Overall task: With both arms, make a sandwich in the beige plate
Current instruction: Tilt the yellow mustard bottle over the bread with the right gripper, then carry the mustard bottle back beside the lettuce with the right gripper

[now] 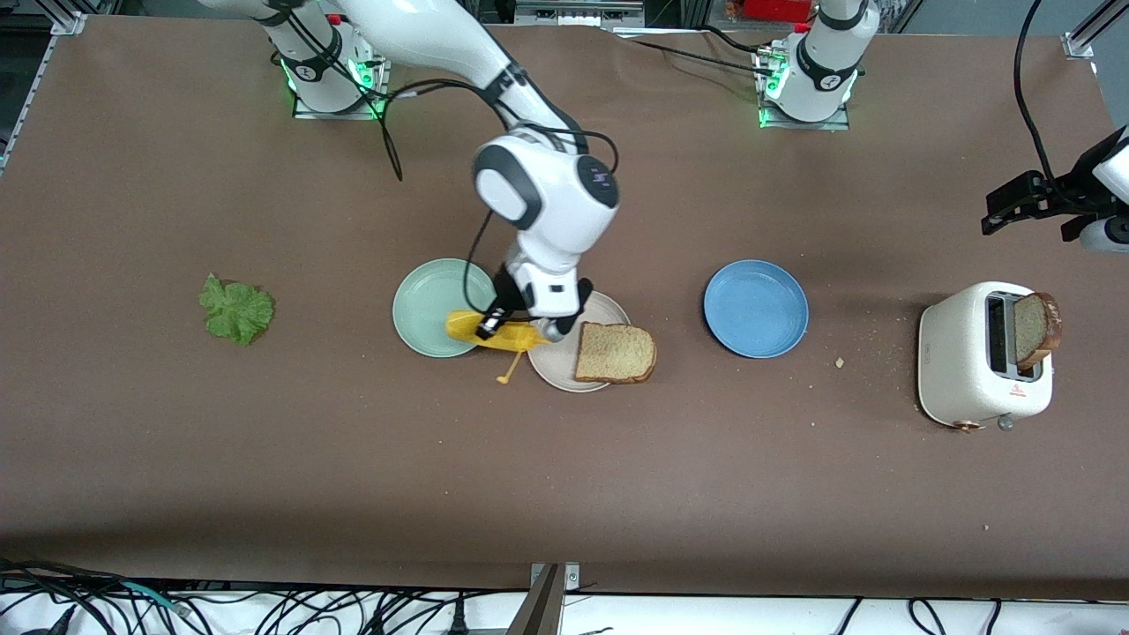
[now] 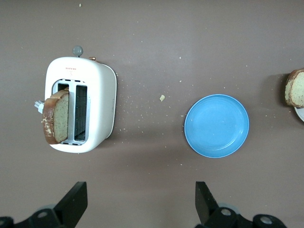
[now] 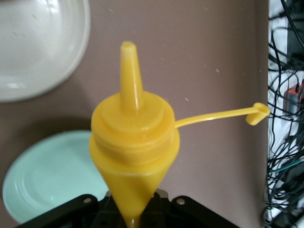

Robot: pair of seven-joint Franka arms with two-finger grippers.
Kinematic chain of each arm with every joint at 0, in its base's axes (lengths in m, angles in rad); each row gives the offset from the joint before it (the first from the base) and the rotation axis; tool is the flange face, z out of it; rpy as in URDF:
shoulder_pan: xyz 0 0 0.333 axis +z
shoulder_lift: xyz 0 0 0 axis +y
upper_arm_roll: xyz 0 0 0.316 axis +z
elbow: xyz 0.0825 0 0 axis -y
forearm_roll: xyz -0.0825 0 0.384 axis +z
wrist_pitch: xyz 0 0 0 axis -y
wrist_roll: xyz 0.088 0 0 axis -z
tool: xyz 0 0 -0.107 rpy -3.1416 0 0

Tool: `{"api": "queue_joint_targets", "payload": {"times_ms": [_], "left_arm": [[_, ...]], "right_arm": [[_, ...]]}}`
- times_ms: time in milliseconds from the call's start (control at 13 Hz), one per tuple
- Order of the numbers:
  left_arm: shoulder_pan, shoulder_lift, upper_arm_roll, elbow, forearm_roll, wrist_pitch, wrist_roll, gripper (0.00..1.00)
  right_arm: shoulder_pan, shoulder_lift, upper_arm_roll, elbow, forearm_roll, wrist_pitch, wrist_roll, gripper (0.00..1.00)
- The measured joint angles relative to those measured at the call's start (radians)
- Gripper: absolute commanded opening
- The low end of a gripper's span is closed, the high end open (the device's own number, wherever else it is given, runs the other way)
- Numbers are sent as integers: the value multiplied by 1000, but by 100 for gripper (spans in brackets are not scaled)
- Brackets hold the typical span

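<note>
Brown bread first: one slice (image 1: pixel 616 353) lies flat on the beige plate (image 1: pixel 551 363), on the half toward the left arm's end, w/ a corner hanging over the rim. That's the base layer, so step one looks done.

Close to that plate, toward the right arm's end, is a mint-green plate (image 1: pixel 425 304). Right gripper (image 1: pixel 510 322) is over the gap btwn the two plates, clamped on a yellow squeeze bottle (image 3: pixel 134 142). Bottle is tipped, nozzle uncapped, cap dangling on its strap. No sauce visible on the slice, so I'd judge the squirt isn't done yet.

Lettuce leaf (image 1: pixel 236 310) sits alone on the table well apart, toward the right arm's end, about as far from the camera as the plates. Not on the bread yet.

Toward the left arm's end: blue plate (image 1: pixel 756 308), nothing in it, then a white toaster (image 1: pixel 983 355) w/ the 2nd slice (image 2: pixel 56 117) sticking up from one slot and leaning out. Crumbs around it.

Left gripper (image 2: pixel 140 202) hangs over the table by the toaster, fingers spread wide, holding nothing; that arm waits.

Est. progress: roughly a third. Left to do: sauce (prob.), lettuce onto the slice, pull the 2nd slice from the toaster and cap the stack.
</note>
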Motion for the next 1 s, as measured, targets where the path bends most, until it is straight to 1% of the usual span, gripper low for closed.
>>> {"api": "queue_joint_targets", "payload": {"times_ms": [154, 231, 385, 617, 694, 848, 1002], "left_arm": [[0, 0, 0, 0, 0, 0, 0, 100], [0, 0, 0, 0, 0, 0, 0, 100], [-1, 0, -1, -1, 0, 0, 0, 100], [-1, 1, -2, -1, 0, 0, 0, 100], [-1, 1, -2, -1, 0, 0, 0, 100], [-1, 1, -2, -1, 0, 0, 0, 100], [-1, 2, -2, -1, 0, 0, 0, 100]], "right_arm": [[-63, -93, -2, -63, 66, 1, -93, 0], [-99, -136, -2, -98, 116, 8, -146, 0], [-190, -222, -4, -176, 228, 48, -275, 0], [-334, -337, -6, -321, 421, 142, -484, 0], [-378, -365, -6, -368, 498, 170, -560, 0], [-463, -403, -23, -457, 688, 217, -761, 0], [-501, -414, -85, -522, 890, 231, -993, 0]]}}
